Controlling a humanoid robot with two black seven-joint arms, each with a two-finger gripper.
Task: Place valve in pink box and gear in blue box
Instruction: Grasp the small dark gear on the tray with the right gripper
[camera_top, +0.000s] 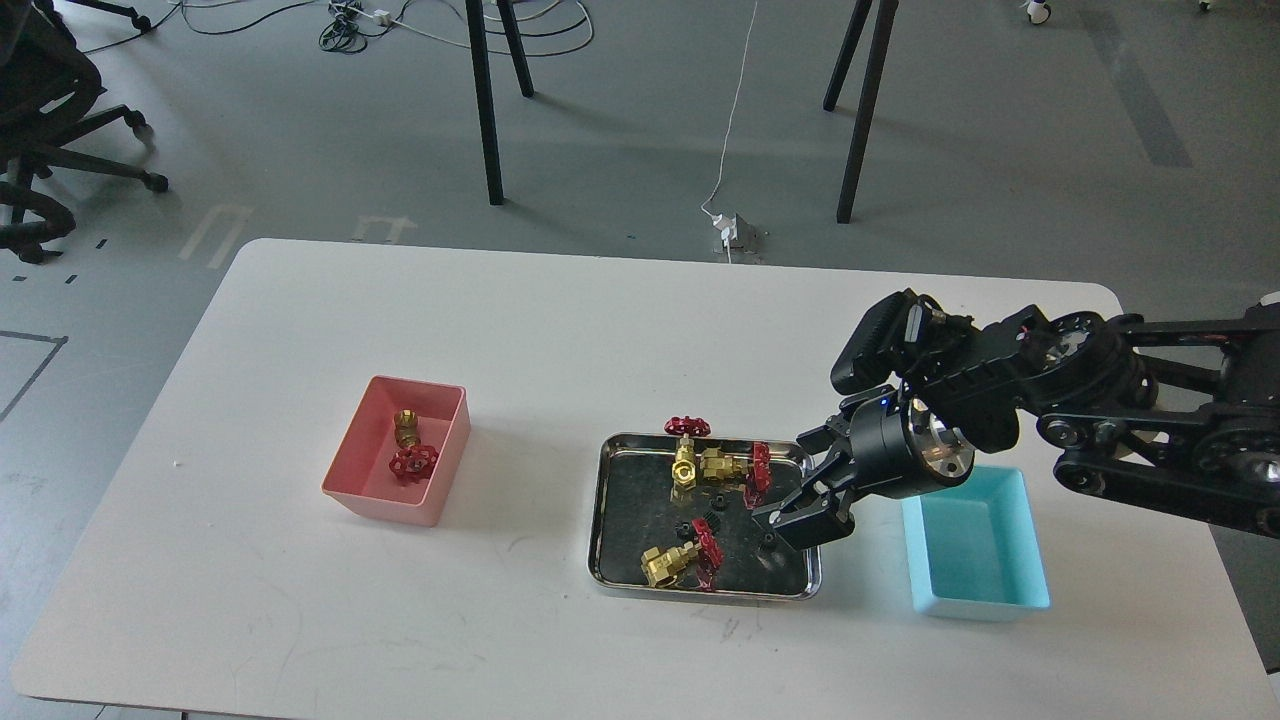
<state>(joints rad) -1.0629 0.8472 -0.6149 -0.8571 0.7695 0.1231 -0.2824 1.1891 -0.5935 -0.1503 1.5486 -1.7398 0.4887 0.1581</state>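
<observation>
The pink box (447, 462) stands on the left of the table with one brass valve (409, 447) lying inside it. Three more valves lie in the steel tray (612, 520): two at the back (686, 466) (728, 465) and one at the front (673, 563). Tiny black gears (712, 520) (683, 529) lie between them, and another gear (767, 540) shows just under my right gripper. My right gripper (792, 488) hangs low over the tray's right side, fingers spread and empty. The blue box (975, 550) is empty, right of the tray. My left gripper is out of view.
My right arm (1100, 410) reaches in from the right edge, passing over the back of the blue box. The white table (600, 330) has rounded corners. Black stand legs (487, 110) and cables are on the floor behind it.
</observation>
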